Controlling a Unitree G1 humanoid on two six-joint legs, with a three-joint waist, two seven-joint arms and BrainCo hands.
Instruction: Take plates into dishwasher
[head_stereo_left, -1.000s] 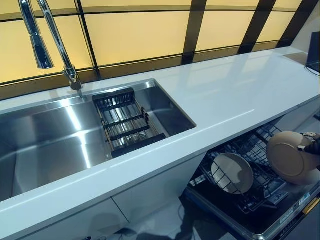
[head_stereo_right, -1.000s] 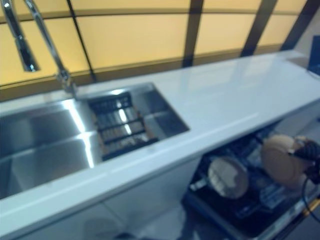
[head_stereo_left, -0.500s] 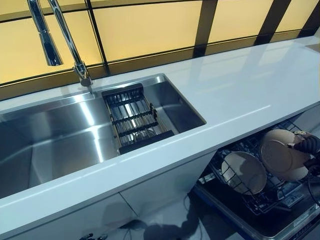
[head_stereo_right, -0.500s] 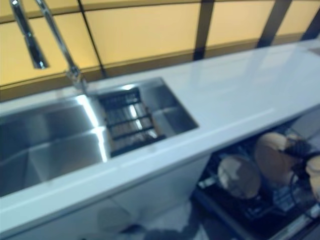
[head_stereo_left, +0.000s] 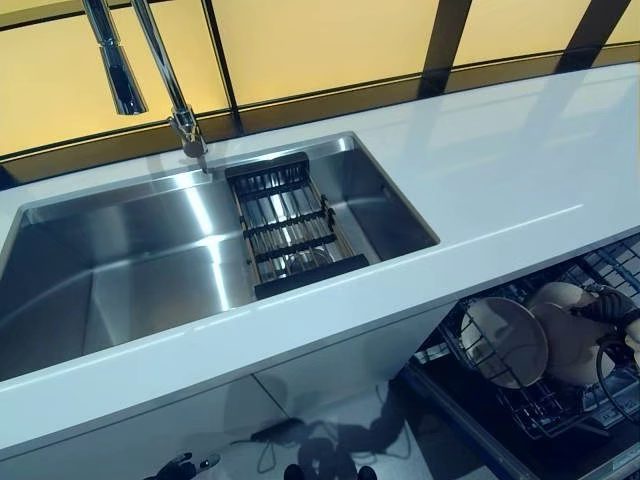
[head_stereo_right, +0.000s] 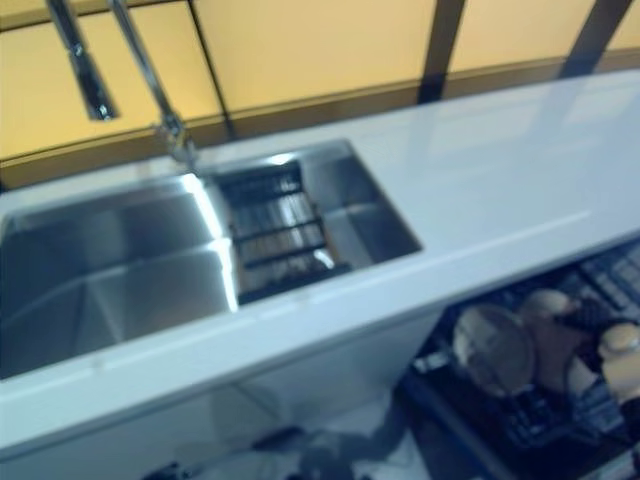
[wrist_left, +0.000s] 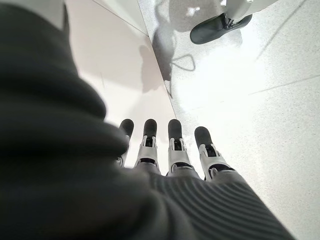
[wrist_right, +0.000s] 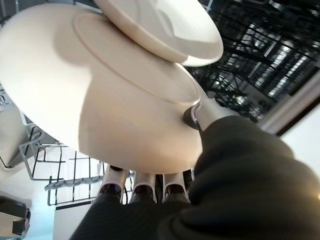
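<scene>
A beige plate (wrist_right: 100, 95) is pinched in my right hand (head_stereo_left: 612, 308), thumb (wrist_right: 199, 113) on its upper face and fingers (wrist_right: 142, 190) curled beneath. It hangs tilted, low in the open dishwasher's wire rack (head_stereo_left: 545, 405). Just beside it stands a second beige plate (head_stereo_left: 503, 342), on edge in the rack, also seen in the right wrist view (wrist_right: 160, 27). My left hand (wrist_left: 170, 150) hangs over the floor with straight fingers and holds nothing.
A white counter (head_stereo_left: 480, 190) runs above the dishwasher. To its left lies a steel sink (head_stereo_left: 130, 270) with a tall faucet (head_stereo_left: 165, 75) and a dark drainer insert (head_stereo_left: 290, 235). A white cabinet front (head_stereo_left: 340, 365) stands beside the rack.
My right hand has lowered the plate into the rack, closer to the standing plate. The whole picture has shifted, so the camera moved.
</scene>
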